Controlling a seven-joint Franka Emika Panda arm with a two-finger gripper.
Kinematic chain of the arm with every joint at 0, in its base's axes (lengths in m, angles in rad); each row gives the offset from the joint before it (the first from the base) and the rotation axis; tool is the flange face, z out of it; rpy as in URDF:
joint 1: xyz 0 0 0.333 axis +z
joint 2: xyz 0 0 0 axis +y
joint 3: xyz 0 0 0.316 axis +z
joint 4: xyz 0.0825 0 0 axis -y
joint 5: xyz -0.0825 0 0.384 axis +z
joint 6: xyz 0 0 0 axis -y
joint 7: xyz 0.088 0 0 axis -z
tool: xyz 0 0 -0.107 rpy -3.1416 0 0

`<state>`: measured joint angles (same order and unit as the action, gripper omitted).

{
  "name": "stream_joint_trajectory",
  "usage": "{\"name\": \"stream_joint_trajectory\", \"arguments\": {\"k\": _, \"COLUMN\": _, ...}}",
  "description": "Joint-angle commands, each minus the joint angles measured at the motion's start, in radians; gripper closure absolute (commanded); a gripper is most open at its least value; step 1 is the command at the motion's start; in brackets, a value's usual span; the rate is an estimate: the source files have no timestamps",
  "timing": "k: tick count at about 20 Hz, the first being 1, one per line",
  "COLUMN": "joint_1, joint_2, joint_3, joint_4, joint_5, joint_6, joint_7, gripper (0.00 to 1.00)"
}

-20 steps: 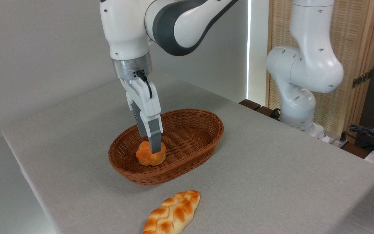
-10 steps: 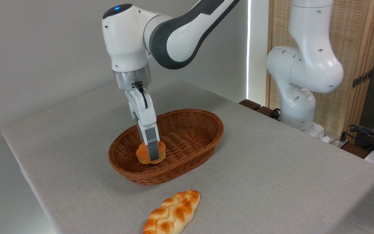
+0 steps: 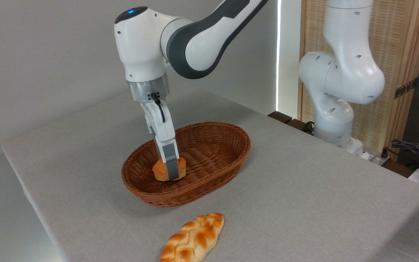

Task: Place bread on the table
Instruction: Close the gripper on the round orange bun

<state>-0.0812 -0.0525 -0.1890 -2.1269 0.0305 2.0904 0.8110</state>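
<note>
Orange bread (image 3: 160,171) – brown woven basket (image 3: 227,145) – grey table (image 3: 304,203).

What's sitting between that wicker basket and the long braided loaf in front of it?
Nothing. In the camera view, only bare grey cloth of the table separates the basket from the braided loaf.

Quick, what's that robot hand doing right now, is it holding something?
Hand: open around the small orange bun, down inside the wicker basket.

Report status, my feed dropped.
Hand open around bun. Bun inside basket, not on table. Braided loaf lies on cloth in front.
</note>
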Motion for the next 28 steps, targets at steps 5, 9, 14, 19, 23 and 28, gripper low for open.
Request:
{"name": "stream_joint_trajectory", "arguments": {"k": 5, "joint_1": -0.005, "joint_2": 0.002, "joint_3": 0.005, "joint_4": -0.011, "joint_5": 0.014, "joint_6": 0.013, "joint_7": 0.007, "gripper": 0.79}}
{"name": "stream_joint_trajectory", "arguments": {"k": 9, "joint_1": -0.005, "joint_2": 0.002, "joint_3": 0.005, "joint_4": -0.011, "joint_5": 0.014, "joint_6": 0.013, "joint_7": 0.007, "gripper": 0.80}}
{"name": "stream_joint_trajectory", "arguments": {"k": 14, "joint_1": -0.005, "joint_2": 0.002, "joint_3": 0.005, "joint_4": -0.011, "joint_5": 0.014, "joint_6": 0.011, "joint_7": 0.005, "gripper": 0.80}}
{"name": "stream_joint_trajectory", "arguments": {"k": 19, "joint_1": -0.006, "joint_2": 0.002, "joint_3": 0.003, "joint_4": -0.011, "joint_5": 0.014, "joint_6": 0.010, "joint_7": -0.004, "gripper": 0.93}}
{"name": "stream_joint_trajectory", "arguments": {"k": 23, "joint_1": -0.003, "joint_2": -0.004, "joint_3": 0.005, "joint_4": -0.004, "joint_5": 0.014, "joint_6": 0.007, "joint_7": -0.006, "gripper": 1.00}}
{"name": "stream_joint_trajectory", "arguments": {"k": 28, "joint_1": 0.005, "joint_2": -0.007, "joint_3": 0.014, "joint_4": 0.131, "joint_5": 0.009, "joint_6": -0.165, "joint_7": -0.003, "gripper": 1.00}}
